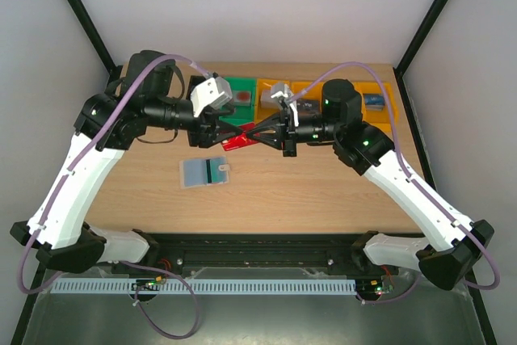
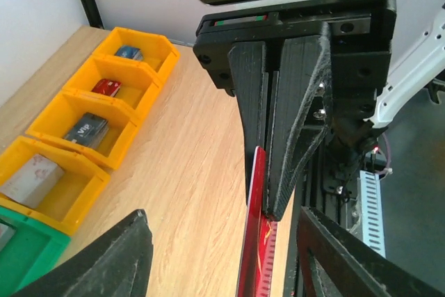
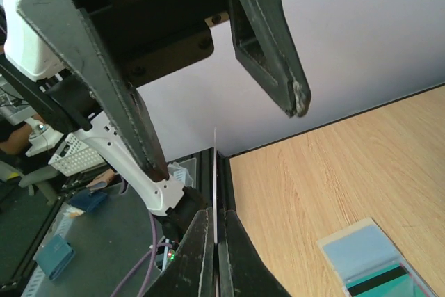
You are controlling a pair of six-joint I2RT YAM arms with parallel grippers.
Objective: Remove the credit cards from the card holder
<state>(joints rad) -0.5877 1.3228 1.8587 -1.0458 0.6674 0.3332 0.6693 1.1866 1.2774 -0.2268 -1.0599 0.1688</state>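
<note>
- Red card (image 2: 259, 255) hung in mid-air at the centre of the top view, above the table (image 1: 323, 191). The right gripper (image 2: 265, 203) held it by one end, jaws clamped together on it.
- Left gripper (image 3: 226, 137) straddled that card with its fingers apart, one on either side, neither visibly touching the plastic. A hand-over looked to be the step in hand.
- To do it well, the left fingers should probably close squarely on the flat faces, on the free part of the card beyond the right gripper's tips. The right should let go only once that pinch looks firm, since thin, slick plastic would likely swing or slip if caught at a corner.
- Card holder (image 1: 203, 172) lay open and flat on the table, lower left of the meeting grippers in the top view and well apart from them. A dark stripe showed through one sleeve, perhaps a card left inside; I could not tell for certain.
- Orange bins (image 2: 83, 193) ran up the left side of the left wrist view, each holding one card: a pale card (image 2: 31, 175), a grey card (image 2: 87, 130), a second red card (image 2: 106, 87) and, uppermost, a blue card (image 2: 128, 52).
- Green bin (image 1: 230, 85) sat beside them at the upper centre of the top view, its contents too small to read.
- Chief thing in the way seemed to be the two sets of fingers crossing at one spot, so either could nudge the other or twist the card.
</note>
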